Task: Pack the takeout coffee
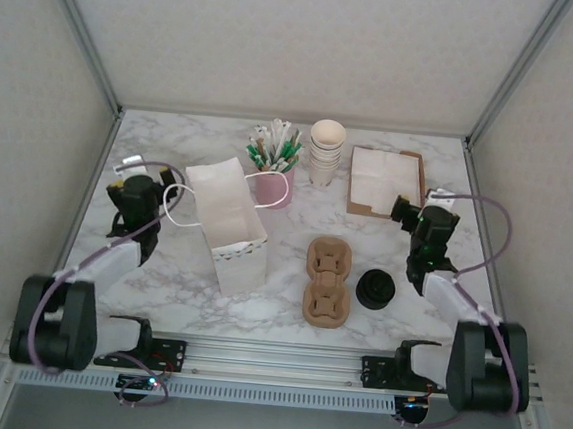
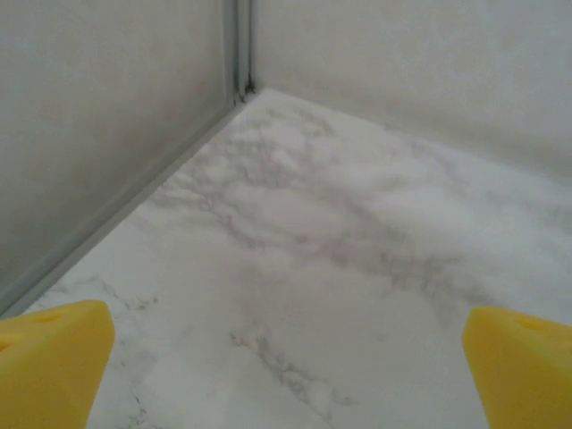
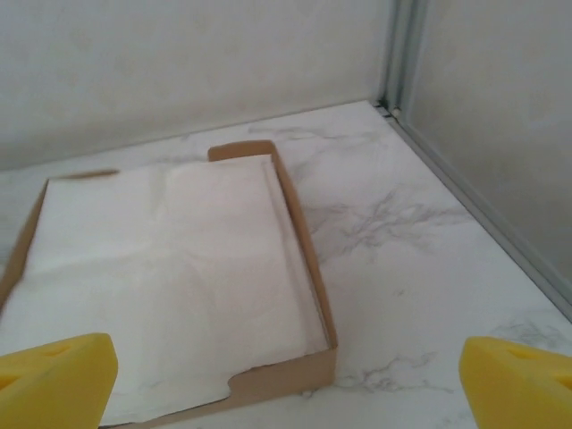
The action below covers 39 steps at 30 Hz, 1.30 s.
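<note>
The takeout coffee is out of view. A brown pulp carrier (image 1: pixel 327 280) lies flat at the table's centre front, with a pile of black lids (image 1: pixel 375 289) to its right. A stack of lidless cream cups (image 1: pixel 325 150) stands at the back. My left gripper (image 1: pixel 129 178) hovers at the left side over bare marble; its yellow fingers (image 2: pixel 54 362) stand wide apart, the left gripper (image 2: pixel 286 375) open and empty. My right gripper (image 1: pixel 407 209) points at the napkin tray from the right, and the right gripper (image 3: pixel 288 380) is open and empty.
A white paper bag (image 1: pixel 226 221) stands open left of centre. Behind it is a pink cup (image 1: pixel 275 185) of stirrers. The cardboard tray (image 3: pixel 314 273) of white napkins (image 3: pixel 161 268) sits at the back right. Enclosure walls and metal rails bound the table.
</note>
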{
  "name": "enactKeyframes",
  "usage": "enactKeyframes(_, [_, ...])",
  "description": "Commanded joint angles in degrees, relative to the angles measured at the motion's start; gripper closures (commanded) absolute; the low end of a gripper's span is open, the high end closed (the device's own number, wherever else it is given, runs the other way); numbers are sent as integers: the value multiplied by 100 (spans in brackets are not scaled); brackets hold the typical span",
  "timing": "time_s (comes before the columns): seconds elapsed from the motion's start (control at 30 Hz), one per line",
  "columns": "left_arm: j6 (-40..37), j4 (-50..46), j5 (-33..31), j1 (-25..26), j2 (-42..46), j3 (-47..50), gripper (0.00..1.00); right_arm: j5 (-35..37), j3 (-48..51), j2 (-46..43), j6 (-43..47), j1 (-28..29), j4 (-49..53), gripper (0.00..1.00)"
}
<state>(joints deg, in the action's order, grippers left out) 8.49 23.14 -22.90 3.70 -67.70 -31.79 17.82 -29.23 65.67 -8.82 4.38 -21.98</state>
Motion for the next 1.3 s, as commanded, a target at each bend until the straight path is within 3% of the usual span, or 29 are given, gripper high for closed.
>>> enactKeyframes(0.0, [939, -2115, -623, 22, 772, -610, 0, 456, -674, -679, -1093, -69, 2365, 1])
enactKeyframes(0.1, [2273, -4134, -1378, -10, 1303, -1425, 0, 942, -1290, -1059, -2457, -100, 4085, 1])
enactKeyframes(0.17, [2889, -5137, -1377, -111, 1483, -1991, 0, 850, -1667, -1216, -2663, -156, 4739, 1])
enactKeyframes(0.37, [1392, -5425, 956, -158, 1624, -2837, 0, -534, -2926, -1183, -2814, -169, 5755, 1])
enactKeyframes(0.57, [1066, -4998, 1746, -230, 1854, -2397, 0, -2459, -4392, -173, -3241, -140, 6416, 12])
enactKeyframes(0.67, [1104, -4931, 1632, -236, 1912, -2274, 0, -2815, -4884, 411, -3581, 57, 6389, 22])
enactKeyframes(0.87, [1356, -5066, 1653, -231, 1880, -2272, 0, -2674, -5364, 1461, -4288, 649, 5340, 43])
enactKeyframes(1.0, [1399, -5012, 1746, -230, 1892, -2203, 0, -2601, -5609, 2156, -4475, 925, 4601, 46])
enactKeyframes(1.27, [1375, -5003, 1697, -231, 1927, -2147, 0, -2491, -6120, 3197, -4779, 1296, 4292, 55])
